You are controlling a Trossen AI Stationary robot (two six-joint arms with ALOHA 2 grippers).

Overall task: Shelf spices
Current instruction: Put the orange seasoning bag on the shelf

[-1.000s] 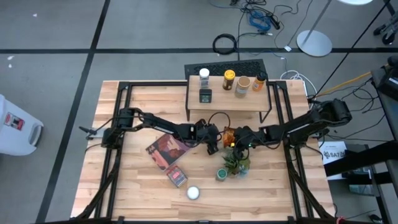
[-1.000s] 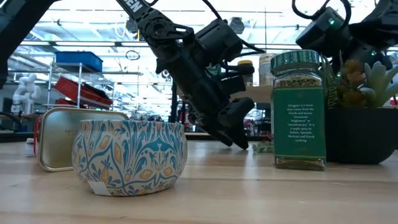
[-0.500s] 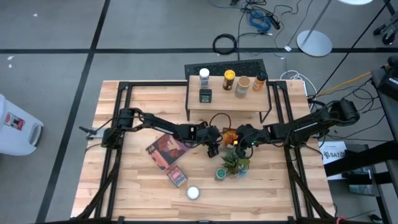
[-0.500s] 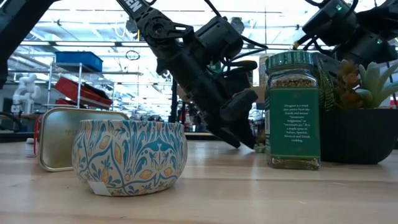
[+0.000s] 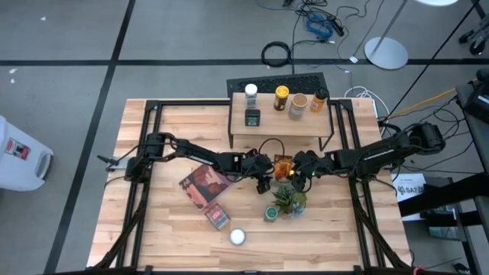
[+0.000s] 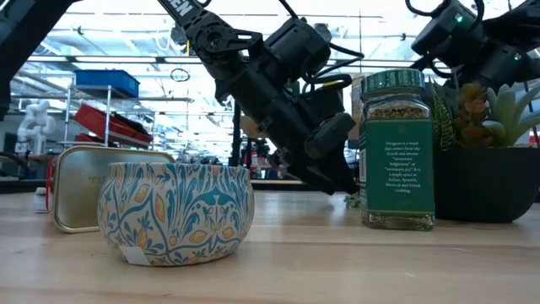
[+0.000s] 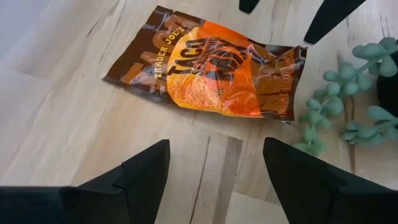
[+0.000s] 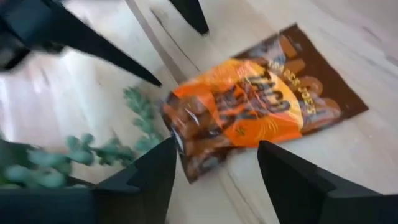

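The flat orange packet (image 7: 217, 68) lies on the table in front of the shelf (image 5: 279, 126), between my two grippers. My left gripper (image 7: 214, 177) is open just to the packet's left, fingers slanting down toward it. My right gripper (image 8: 214, 171) is open at the packet's right end (image 8: 186, 146); I cannot tell whether it touches. Several spice jars (image 5: 282, 93) and a dark tin (image 5: 252, 117) stand on the shelf. A green-lidded jar (image 6: 396, 152), a patterned round tin (image 6: 175, 211) and a red tin (image 5: 217, 218) rest on the table nearer the front.
A potted plant (image 5: 289, 198) stands just in front of the packet, its fronds (image 7: 329, 106) beside it. A maroon book (image 5: 205, 185) lies under the left arm. The shelf's black frame legs (image 5: 231, 134) stand behind the grippers.
My right gripper has drawn back a little toward the table's right edge and upward, away from the packet, which stays flat on the table. My left gripper has tipped slightly toward the packet and shifted a little closer to it.
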